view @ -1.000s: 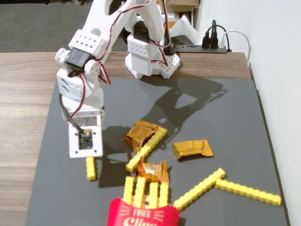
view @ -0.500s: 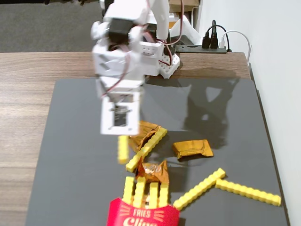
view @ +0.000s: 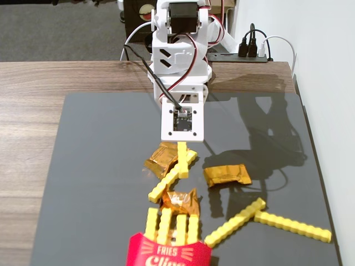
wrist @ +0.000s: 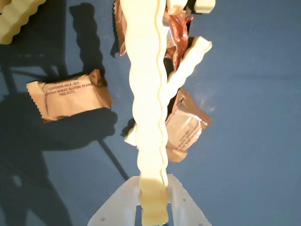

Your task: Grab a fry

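fry [wrist: 149, 94] ran up the centre of the wrist view, its lower end clamped between the jaws of the gripper [wrist: 153, 200], apparently lifted above the foil wrappers [wrist: 70, 96]. grasp looked made; next move called for a steady raise clear of the mat [view: 100, 166].

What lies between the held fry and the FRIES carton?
In the fixed view, below the held fry lie another fry and a gold foil wrapper, then the carton.
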Action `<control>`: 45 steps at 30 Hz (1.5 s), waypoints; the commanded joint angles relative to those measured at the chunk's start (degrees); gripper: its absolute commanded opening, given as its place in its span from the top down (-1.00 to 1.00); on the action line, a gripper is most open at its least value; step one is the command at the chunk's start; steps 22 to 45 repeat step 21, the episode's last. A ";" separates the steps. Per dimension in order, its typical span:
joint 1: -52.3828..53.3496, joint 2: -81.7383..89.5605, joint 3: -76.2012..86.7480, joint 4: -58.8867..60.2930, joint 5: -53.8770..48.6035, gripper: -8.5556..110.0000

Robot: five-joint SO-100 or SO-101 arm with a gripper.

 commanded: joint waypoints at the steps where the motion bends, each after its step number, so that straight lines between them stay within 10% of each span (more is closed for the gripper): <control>1: -0.70 3.08 -2.46 0.62 0.70 0.85; 45: -0.26 3.08 -2.29 0.53 0.00 0.85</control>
